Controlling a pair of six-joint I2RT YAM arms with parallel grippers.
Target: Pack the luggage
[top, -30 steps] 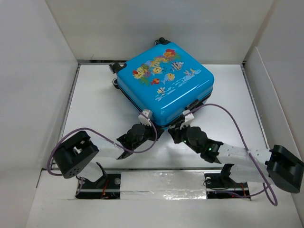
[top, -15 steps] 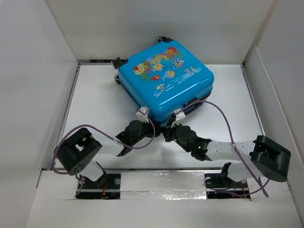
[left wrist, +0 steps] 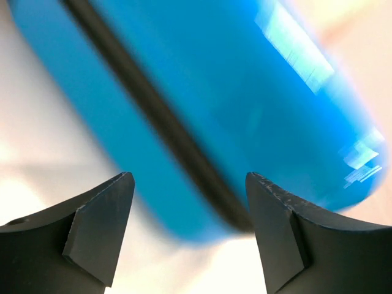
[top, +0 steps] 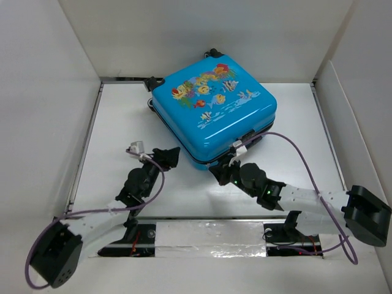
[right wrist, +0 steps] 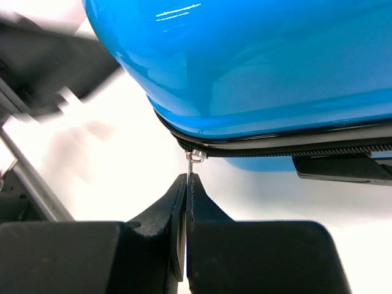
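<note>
1. Now the left gripper (top: 166,157) is off the suitcase (top: 214,110). A second ago it sat shut against the near corner, beside the right gripper (top: 228,169). It has since swung back to the left, and its fingers stand wide apart with nothing between them.
2. The right gripper has not let go. Its fingers are pressed together on the small metal zipper pull (right wrist: 193,158) at the near edge of the case.
3. The suitcase lies flat on the white table (top: 122,122), lid and fish print facing up. It sits toward the far middle with its wheels (top: 153,81) at the far-left side, and it has turned slightly over the last second.
4. My reading is that the packing itself is finished and the job is down to zipping. With the left gripper released, the right alone has to draw the pull along the seam. The case may slide, since nothing steadies it.
5. The overhead view shows both arms, the whole case and the gap between the left gripper and the corner. It is too coarse to show the pull.
6. The right wrist view shows the pinch on the pull and the zipper track (right wrist: 294,150) running off to the right under the lid. I cannot tell how much of the seam is still unzipped.
7. The left wrist view is blurred. It shows only the spread fingers (left wrist: 101,226) and the blue shell with its dark seam beyond them, not touching.
</note>
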